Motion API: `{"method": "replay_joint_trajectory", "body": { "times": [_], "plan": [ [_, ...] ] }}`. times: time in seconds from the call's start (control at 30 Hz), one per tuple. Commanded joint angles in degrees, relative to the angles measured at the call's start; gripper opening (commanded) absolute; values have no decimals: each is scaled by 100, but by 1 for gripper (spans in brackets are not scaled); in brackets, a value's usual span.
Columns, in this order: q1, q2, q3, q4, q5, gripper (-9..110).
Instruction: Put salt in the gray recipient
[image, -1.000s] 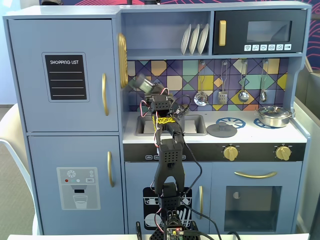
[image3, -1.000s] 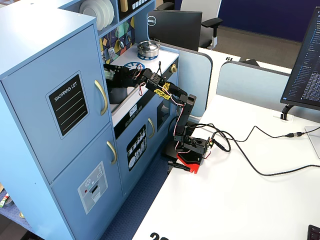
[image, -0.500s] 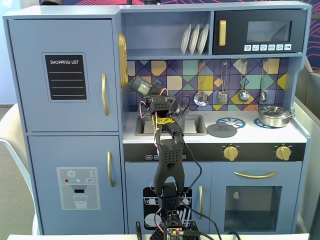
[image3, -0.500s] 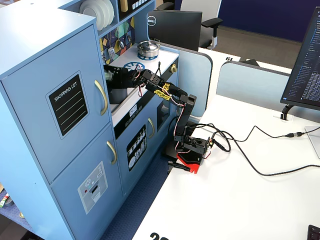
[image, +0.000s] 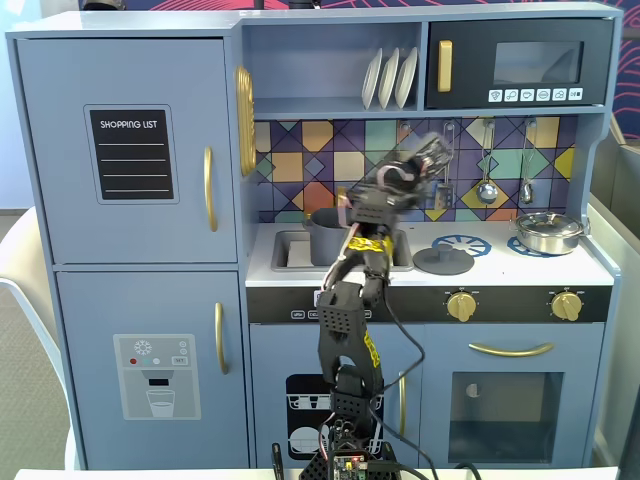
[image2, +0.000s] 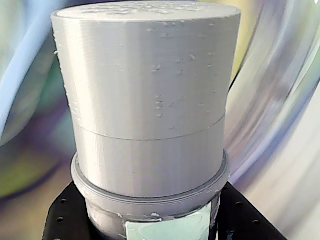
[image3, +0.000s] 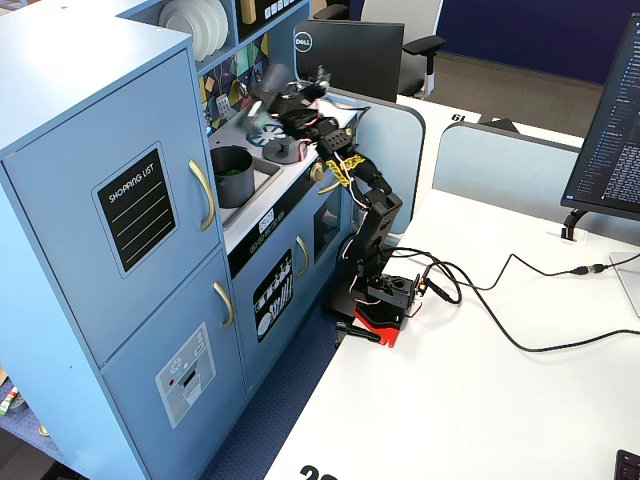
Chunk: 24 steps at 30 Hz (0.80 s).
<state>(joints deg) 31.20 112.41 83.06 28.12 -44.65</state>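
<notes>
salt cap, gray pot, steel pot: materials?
Salt cap: matte light gray plastic, likely 3D-printed, given the fine layer lines and small blobs. Gray pot: matte dark gray, no glare; plastic or painted wood, can't tell. Steel pot: shiny metal, mirror-like highlights.

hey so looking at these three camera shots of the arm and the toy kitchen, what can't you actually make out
- The gripper: motion-blurred in both fixed views; its fingertips can't be separated.
- The salt: fills the wrist view; its lower body is cut off by the bottom edge.
- The gray recipient: partly covered by the arm in a fixed view; its contents don't show there.
- The wrist view's background: smeared streaks, nothing recognisable.
- The silver pot: inside hidden by its lid.
</notes>
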Motion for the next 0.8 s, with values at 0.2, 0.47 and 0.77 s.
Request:
{"method": "replay_joint_trajectory", "body": {
  "times": [0.2, 0.47, 0.77],
  "plan": [
    [1837, 352, 721, -1450, -4491, 0],
    [1942, 62, 1617, -2540, -4702, 0],
    [2004, -545, 1538, -2804, -4342, 0]
  ]
}}
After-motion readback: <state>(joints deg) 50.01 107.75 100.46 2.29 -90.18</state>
